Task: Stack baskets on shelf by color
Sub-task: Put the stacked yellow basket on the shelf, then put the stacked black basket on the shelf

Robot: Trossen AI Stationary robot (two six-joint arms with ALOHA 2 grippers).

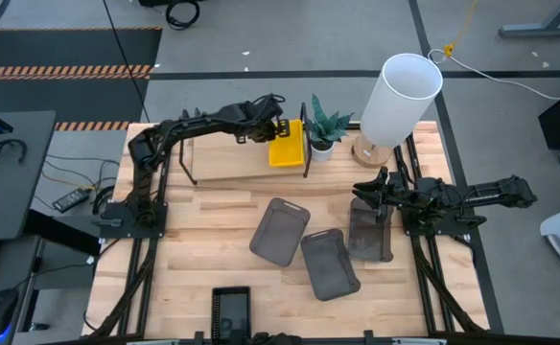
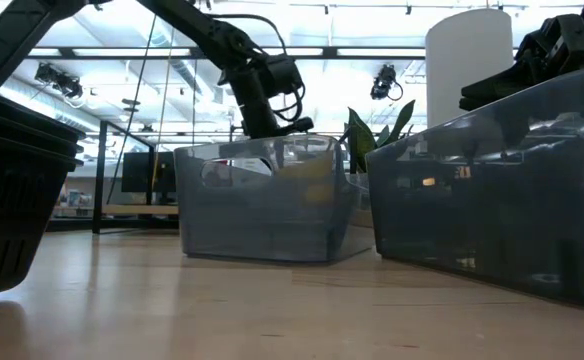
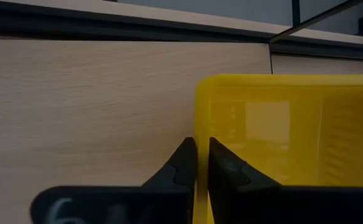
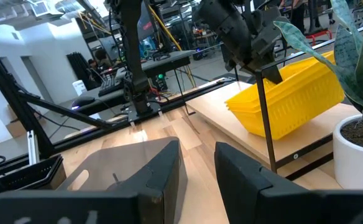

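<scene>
The left pincer [image 3: 201, 163] is clenched on the rim of the yellow baskets [image 1: 287, 144], which sit at the shelf's [image 1: 224, 161] right end near the table's far edge; their count is hard to make out. The right pincer [image 4: 197, 163] hangs released over a grey basket [image 1: 369, 230] toward the table's right edge. Two more grey baskets [image 1: 280, 230] lie mid-table. A black basket [image 1: 230, 311] is cut off at the near edge.

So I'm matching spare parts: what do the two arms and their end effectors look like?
Both arms are matte black and jointed. The left arm carries looped black cables near its end effector. The right end effector has two flat, dark, wedge-shaped fingers. Pale markings show on the left one's body.
</scene>
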